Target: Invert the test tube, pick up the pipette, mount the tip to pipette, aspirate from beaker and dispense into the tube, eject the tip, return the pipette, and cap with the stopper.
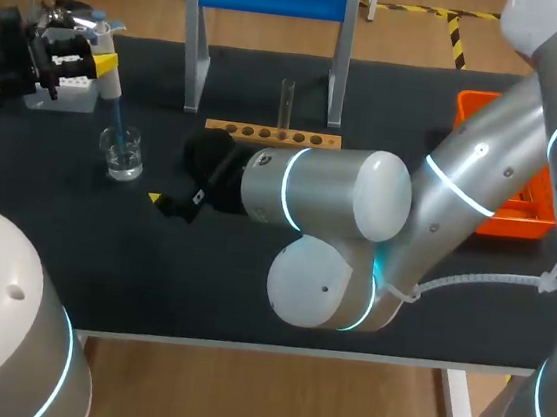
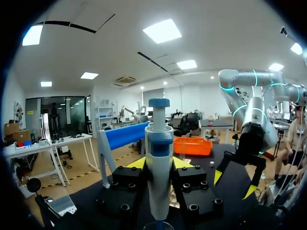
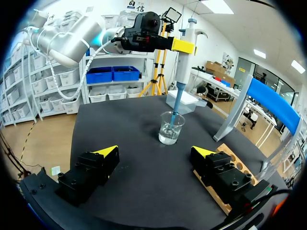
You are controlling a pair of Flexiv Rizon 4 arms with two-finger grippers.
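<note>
Here pipette (image 2: 159,143) clamped inside left pincer (image 2: 159,164).

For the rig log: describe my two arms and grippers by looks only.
Both the left arm and right arm are smooth silver-grey cylinders with glowing cyan rings at the joints and a white ribbed cable alongside. The left gripper and right gripper are black blocks with bright yellow tips.

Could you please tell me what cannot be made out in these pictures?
Head view: right pincer, mostly hidden under its own arm.
Left wrist view: tip of the pipette and beaker, cut off by the edge.
Right wrist view: rack, partly covered by a finger.
</note>
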